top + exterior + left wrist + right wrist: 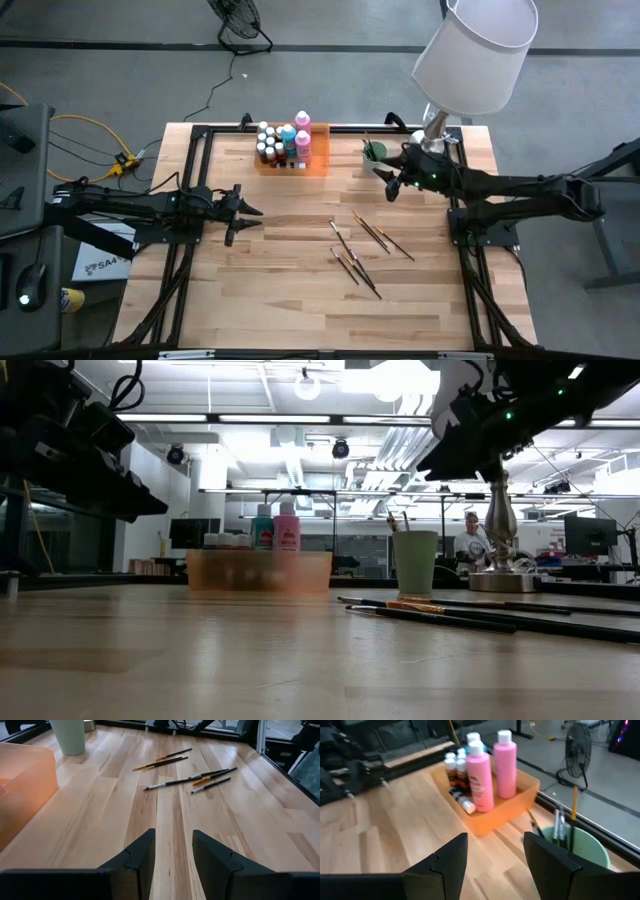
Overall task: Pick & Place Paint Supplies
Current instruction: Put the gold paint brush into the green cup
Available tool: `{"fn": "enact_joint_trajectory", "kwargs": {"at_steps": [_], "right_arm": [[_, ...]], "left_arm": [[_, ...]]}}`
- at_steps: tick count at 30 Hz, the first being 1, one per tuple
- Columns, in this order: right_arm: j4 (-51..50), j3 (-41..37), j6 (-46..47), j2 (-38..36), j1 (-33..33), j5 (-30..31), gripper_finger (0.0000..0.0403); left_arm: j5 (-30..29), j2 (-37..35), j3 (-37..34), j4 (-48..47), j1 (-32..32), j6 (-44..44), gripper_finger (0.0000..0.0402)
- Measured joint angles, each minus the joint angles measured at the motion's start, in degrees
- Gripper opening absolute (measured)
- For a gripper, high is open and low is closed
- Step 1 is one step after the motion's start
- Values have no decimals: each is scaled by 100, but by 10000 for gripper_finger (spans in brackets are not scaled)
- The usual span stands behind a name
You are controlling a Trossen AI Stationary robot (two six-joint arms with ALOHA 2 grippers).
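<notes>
Nearest the lens in the low view lie the loose paintbrushes [450, 612], scattered flat on the wooden table [280, 300] right of centre. They look light, thin and stiff, likely to roll; each is best pinched mid-handle, across its length. A few brushes [562, 824] already stand in the green cup [590, 848]. Paint bottles [285, 143] sit in the orange tray [320, 165] at the far edge, just beside the cup. The right gripper [392, 181] hovers by the cup, jaws parted and empty. The left gripper [243, 213] waits at the table's left, also parted and empty.
</notes>
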Motion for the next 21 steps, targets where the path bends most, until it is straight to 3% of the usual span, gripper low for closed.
{"fn": "enact_joint_trajectory", "kwargs": {"at_steps": [6, 21], "right_arm": [[-53, 0, 44, -132, 540, 378, 188], [-558, 0, 597, -152, 1370, 576, 188]], "left_arm": [[-1, -69, 0, -127, -1, 0, 126], [0, -1770, 0, -636, 0, 2, 126]]}}
